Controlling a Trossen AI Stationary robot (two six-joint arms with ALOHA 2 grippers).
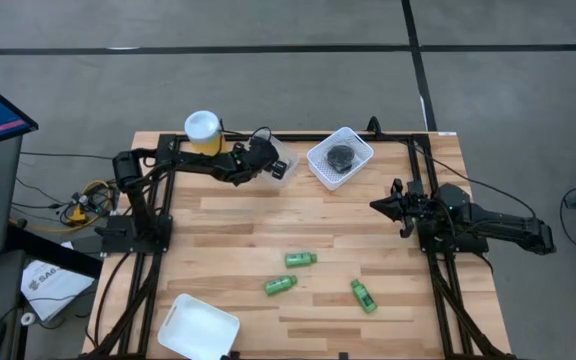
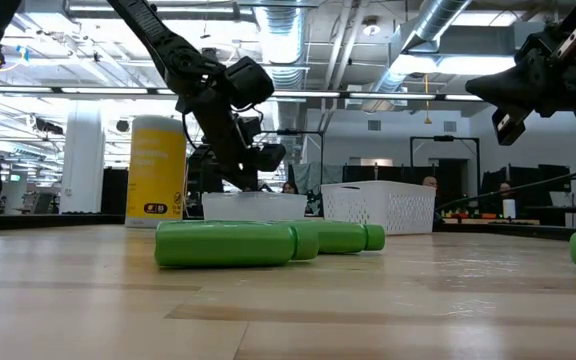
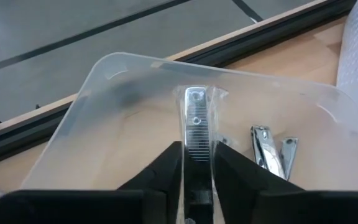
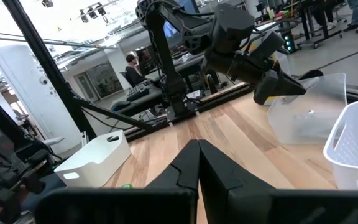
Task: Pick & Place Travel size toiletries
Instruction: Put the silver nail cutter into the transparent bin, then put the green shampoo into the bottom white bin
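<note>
My left gripper (image 1: 276,168) reaches into a clear tub (image 3: 104,118) at the table's far edge, shut on a slim silvery clipper (image 3: 197,118). Two more silvery clippers (image 3: 263,146) lie on the tub's floor. Three green mini bottles (image 1: 300,259) (image 1: 280,285) (image 1: 364,296) lie on their sides on the near half of the table. Dark round pieces (image 1: 340,155) sit in a white basket (image 1: 358,150) beside the tub. My right gripper (image 1: 376,205) waits shut above the table's right side. My left gripper pinches the clipper's two long edges (image 3: 188,152) between its two fingers (image 3: 166,165). The clipper lies along the fingers and sticks out ahead of them. The fingers slant down into the tub from the table's left. Whether the clipper's far end touches the tub, I cannot tell.
A tall yellow canister (image 1: 203,130) with a white lid stands left of the clear tub. A white tub (image 1: 198,328) sits at the near left corner. Black frame rails (image 1: 158,230) run along the table's sides and far edge.
</note>
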